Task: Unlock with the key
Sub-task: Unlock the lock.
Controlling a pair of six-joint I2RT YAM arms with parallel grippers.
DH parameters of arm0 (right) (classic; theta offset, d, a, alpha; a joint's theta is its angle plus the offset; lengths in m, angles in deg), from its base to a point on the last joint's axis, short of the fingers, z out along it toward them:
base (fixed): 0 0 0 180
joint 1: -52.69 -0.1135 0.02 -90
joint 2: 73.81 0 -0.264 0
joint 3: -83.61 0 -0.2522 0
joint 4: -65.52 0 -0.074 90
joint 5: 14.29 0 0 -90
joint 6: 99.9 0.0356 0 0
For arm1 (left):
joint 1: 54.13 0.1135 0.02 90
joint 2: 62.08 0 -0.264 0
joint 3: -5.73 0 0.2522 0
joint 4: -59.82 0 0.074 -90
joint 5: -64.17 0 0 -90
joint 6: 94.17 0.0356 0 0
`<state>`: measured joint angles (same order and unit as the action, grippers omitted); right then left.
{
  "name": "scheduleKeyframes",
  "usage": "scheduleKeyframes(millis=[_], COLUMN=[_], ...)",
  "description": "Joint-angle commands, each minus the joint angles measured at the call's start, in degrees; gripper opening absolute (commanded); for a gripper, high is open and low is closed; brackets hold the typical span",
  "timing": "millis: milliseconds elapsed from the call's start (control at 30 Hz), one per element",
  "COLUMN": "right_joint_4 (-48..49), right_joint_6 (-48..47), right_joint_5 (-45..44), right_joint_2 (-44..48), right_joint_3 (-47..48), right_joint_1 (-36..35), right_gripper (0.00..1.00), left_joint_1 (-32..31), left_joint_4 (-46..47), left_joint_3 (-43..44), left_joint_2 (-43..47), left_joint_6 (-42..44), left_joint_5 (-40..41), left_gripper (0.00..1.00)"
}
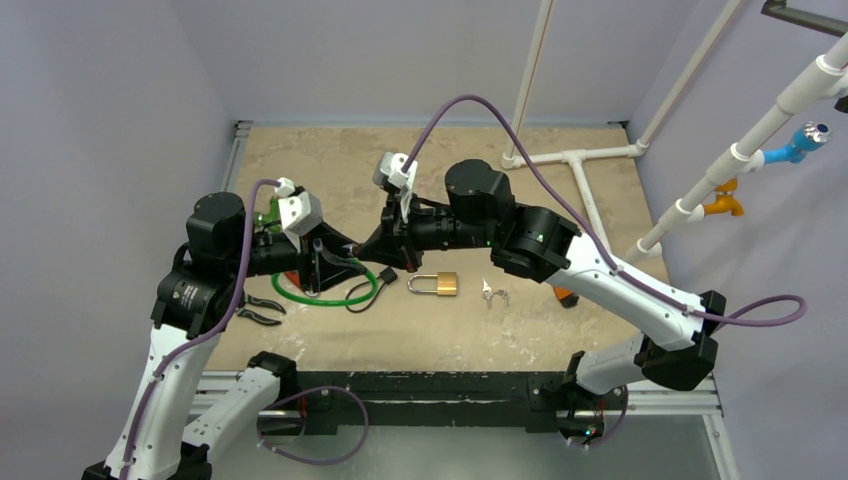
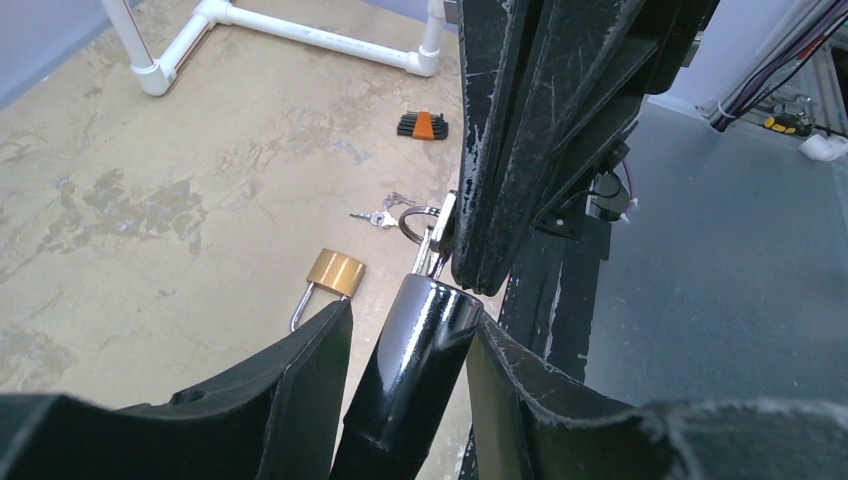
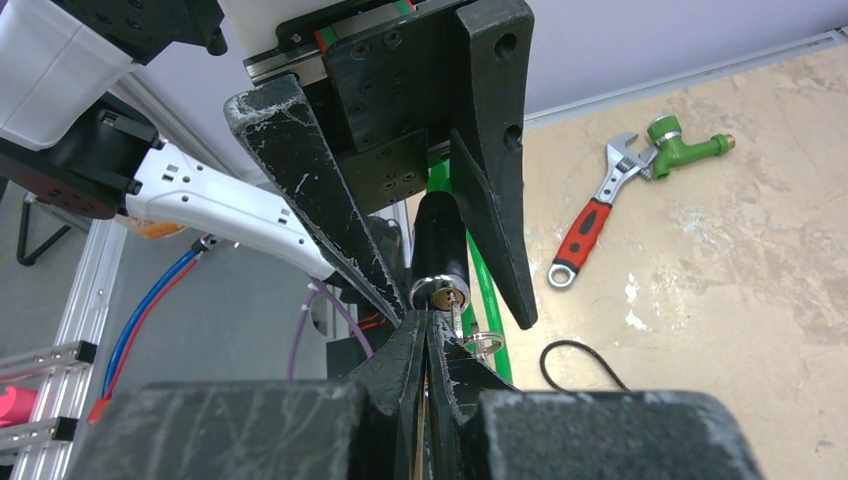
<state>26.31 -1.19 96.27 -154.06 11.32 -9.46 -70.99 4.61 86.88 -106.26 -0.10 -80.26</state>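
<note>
**Key at the keyway, both grips on**

Right gripper first: we see it clenched tight on the key. The blade pokes out past the fingertips to meet the silver keyway on the end of the lock barrel. The key ring dangles just beside the blade. We can't tell how deep the blade sits, because the fingertips hide most of it.

Facing it, the left gripper is grasping that black barrel between its two fingers. It holds the barrel up off the tabletop, over the left half and nearer the near edge than the far one. The green cable hangs in a loop above the surface.

Further out, a brass padlock lies flat toward the near edge, about midway along it. Loose keys lie just to its right. Neither is in play, as we read it.

To do this well, in our judgement, the key's axis should run dead in line with the barrel. We'd push it fully home before any turn, then rotate the right wrist about that axis alone. The left gripper must squeeze firmly enough that the round barrel doesn't spin with the key. The risks are the glossy barrel slipping, or the blade binding if we twist early.
</note>
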Motion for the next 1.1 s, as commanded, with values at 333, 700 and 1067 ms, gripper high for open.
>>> scheduleKeyframes(millis=[333, 700, 1067], right_joint_4=[-2.03, -2.69, -1.59], right_joint_6=[-1.94, -2.29, -1.78], right_joint_5=[-0.76, -2.37, -1.31], right_joint_2=[4.09, 2.67, 1.26], right_joint_3=[4.20, 4.51, 4.42], right_joint_1=[0.12, 0.19, 0.19], right_gripper=[0.15, 0.31, 0.02], left_joint_1=[0.16, 0.17, 0.16], left_joint_4=[3.61, 3.61, 4.08], left_joint_3=[2.65, 3.01, 2.83], left_joint_2=[0.58, 0.59, 0.68], left_joint_6=[-0.17, -0.60, -1.00], left_joint_5=[-2.28, -2.42, -2.52], left_gripper=[0.00, 0.00, 0.00])
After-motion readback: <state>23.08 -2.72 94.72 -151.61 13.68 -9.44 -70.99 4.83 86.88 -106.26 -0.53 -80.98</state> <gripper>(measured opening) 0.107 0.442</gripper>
